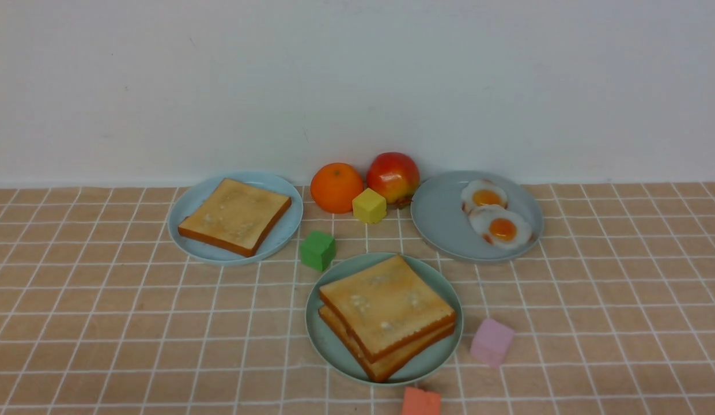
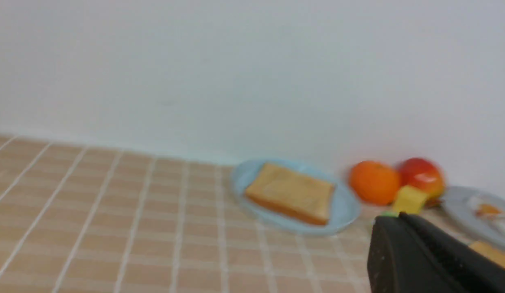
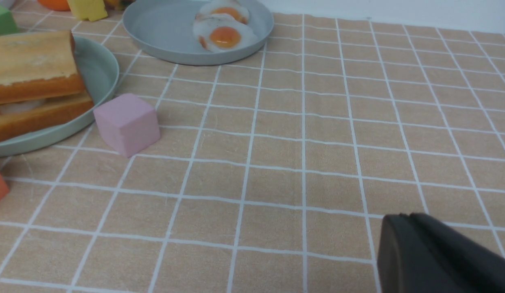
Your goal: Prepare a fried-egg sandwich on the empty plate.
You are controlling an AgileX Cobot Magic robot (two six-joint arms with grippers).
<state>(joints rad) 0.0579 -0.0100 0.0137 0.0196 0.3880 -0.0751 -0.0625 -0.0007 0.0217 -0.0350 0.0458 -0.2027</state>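
On your tiled worktop (image 1: 103, 323), the teal plate (image 1: 334, 349) in front of the orange (image 1: 336, 187) carries the stacked fried-egg sandwich (image 1: 386, 314). A pink cube (image 1: 491, 342) sits just beside that plate. Your left fingers (image 2: 403, 248) are closed on nothing; the right fingers are all but closed.

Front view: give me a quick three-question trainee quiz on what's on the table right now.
1. How many eggs lie on the right plate?
2. True or false: the sandwich sits on the teal plate.
3. Which cube is nearest the sandwich plate: A green, B pink, C yellow?

Key: 1. two; 2. true; 3. B
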